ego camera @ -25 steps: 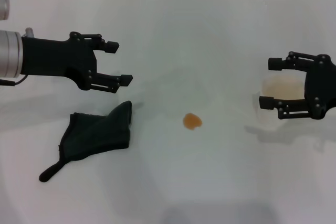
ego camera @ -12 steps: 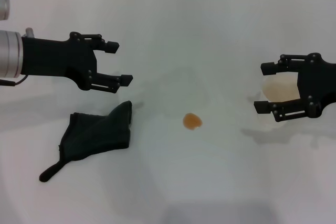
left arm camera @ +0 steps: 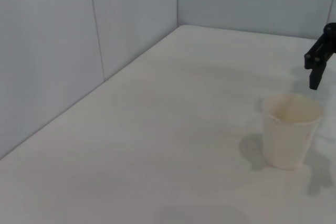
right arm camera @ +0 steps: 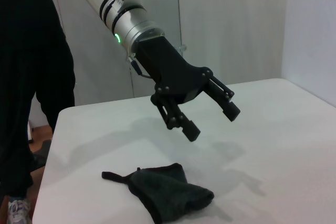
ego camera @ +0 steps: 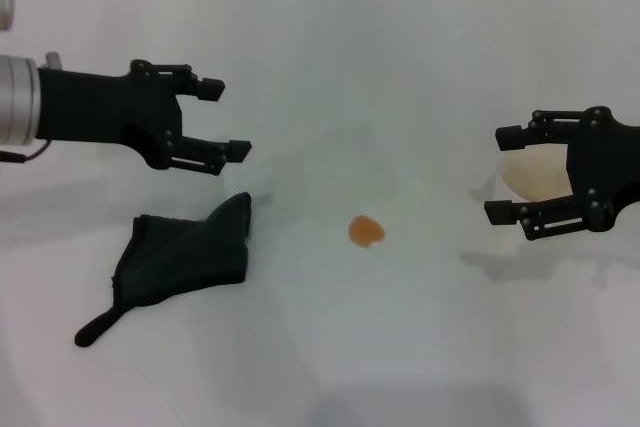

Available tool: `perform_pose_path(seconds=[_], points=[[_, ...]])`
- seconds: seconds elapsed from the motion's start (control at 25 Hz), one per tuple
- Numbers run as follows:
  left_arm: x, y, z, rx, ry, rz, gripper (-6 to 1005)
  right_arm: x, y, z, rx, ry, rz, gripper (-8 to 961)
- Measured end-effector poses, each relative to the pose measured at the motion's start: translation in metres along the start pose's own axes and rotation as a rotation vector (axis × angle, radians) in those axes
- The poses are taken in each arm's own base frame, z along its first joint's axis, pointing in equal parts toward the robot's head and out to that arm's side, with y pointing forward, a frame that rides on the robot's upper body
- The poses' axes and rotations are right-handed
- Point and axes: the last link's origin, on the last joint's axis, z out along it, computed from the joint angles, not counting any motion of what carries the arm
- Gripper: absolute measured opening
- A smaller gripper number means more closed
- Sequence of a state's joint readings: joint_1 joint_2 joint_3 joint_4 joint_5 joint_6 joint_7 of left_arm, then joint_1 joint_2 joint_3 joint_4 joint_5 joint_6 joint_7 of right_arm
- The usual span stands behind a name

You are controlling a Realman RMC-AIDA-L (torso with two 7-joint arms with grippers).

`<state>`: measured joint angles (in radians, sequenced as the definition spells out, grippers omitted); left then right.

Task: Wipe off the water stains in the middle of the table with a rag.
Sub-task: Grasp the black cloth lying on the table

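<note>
Still at the pickup stage, by the look of it: rag lying flat and untouched on the table, at the robot's left and well apart from the orange-brown water stain near the middle. Left gripper hovering above and just beyond the rag, jaws spread wide, nothing held (same spread seen from the right wrist view, over the cloth). Right gripper off at the right edge, likewise parted and empty, jaws above a whitish cup without visibly closing on it; probably idle for this job. Next move, as a judgement: lower the left gripper onto the bunched body of the cloth, pinch, then carry toward the blot. Long axis of the rag running diagonally, thin tail pointing toward the near left, broader peaked corner toward the far right.
</note>
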<state>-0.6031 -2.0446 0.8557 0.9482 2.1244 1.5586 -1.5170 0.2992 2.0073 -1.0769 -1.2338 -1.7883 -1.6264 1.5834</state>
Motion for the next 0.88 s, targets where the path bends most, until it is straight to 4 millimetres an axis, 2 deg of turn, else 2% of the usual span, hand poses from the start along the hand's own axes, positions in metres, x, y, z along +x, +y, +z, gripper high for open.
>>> perform_pose_path(seconds=[0.36,0.64,0.88], points=[[0.013,-0.002,-0.016,-0.036,-0.178,-0.028,807,0.002,0.003,0.008,-0.012,0.003,0.005,858],[0.009,0.0,-0.012,-0.073,-0.394,-0.044,805,0.0,0.004,0.015,-0.022,-0.013,0.01,857],[0.0,0.004,-0.002,-0.098,-0.419,-0.062,804,-0.001,0.005,0.021,-0.03,-0.019,0.006,858]])
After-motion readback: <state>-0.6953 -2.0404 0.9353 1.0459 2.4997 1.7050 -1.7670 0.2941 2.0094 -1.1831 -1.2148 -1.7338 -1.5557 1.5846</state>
